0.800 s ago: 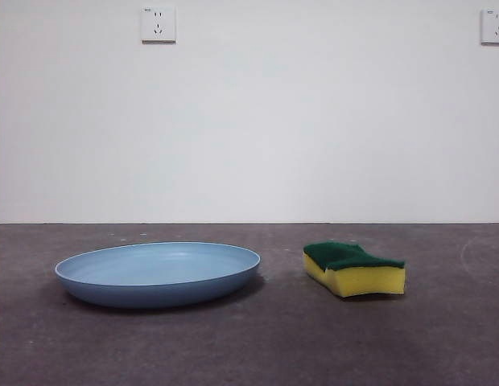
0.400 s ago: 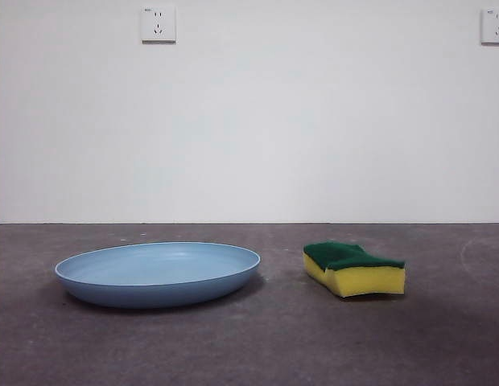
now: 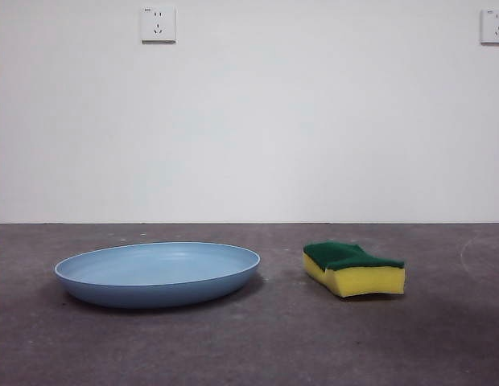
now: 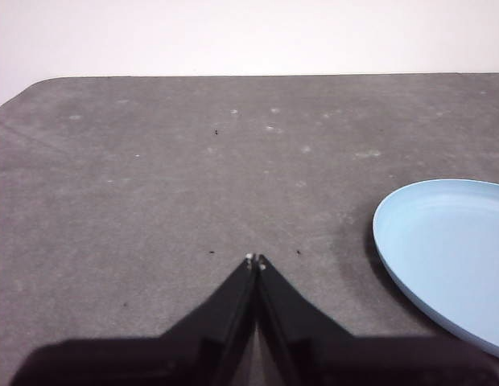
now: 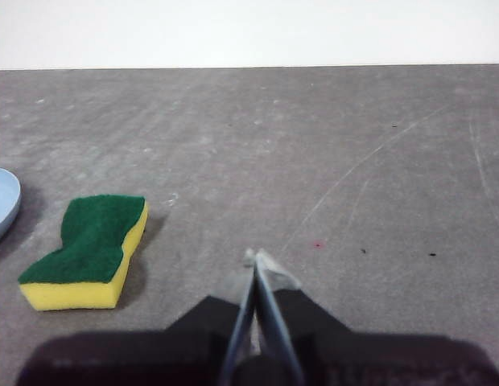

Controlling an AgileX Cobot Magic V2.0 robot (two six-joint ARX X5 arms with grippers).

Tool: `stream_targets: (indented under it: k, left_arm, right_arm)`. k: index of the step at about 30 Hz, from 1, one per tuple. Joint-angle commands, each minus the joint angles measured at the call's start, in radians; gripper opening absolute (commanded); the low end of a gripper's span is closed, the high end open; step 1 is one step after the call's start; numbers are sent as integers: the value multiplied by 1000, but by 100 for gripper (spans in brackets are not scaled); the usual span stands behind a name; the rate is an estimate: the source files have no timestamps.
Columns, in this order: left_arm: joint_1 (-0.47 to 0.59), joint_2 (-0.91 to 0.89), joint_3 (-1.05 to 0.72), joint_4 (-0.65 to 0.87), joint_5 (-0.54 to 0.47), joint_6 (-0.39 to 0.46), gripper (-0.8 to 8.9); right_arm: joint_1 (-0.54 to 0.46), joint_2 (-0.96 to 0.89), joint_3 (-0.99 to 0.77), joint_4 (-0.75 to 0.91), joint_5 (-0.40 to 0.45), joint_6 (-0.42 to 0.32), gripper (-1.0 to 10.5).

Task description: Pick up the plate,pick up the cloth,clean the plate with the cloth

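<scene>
- Grey and speckled, the table (image 3: 257, 338) carries everything we see.
- The light-blue plate (image 3: 158, 273) lies flat on it, near the sponge but apart from it.
- The sponge (image 3: 354, 268) rests green side up beside the plate.
- Our left gripper (image 4: 256, 260) hangs over bare table near the plate, jaws pressed together.
- Our right gripper (image 5: 257, 259) hangs beside the sponge, jaws together, holding nothing.

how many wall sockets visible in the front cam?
2. One wall socket high on the wall above the light-blue plate; the other wall socket at the top right edge, partly cropped, beyond the sponge. More may lie outside the frame.
</scene>
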Motion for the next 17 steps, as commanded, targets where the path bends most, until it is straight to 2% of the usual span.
stream_targets:
  k: [1,17]
  left_arm:
    - [3,-3,-13,4,-3,4,-4]
    - [3,-3,-13,4,-3,4,-4]
  right_arm:
    - [1,10,-9,-8,3,13,1]
    - [1,16,-9,-8,3,13,1]
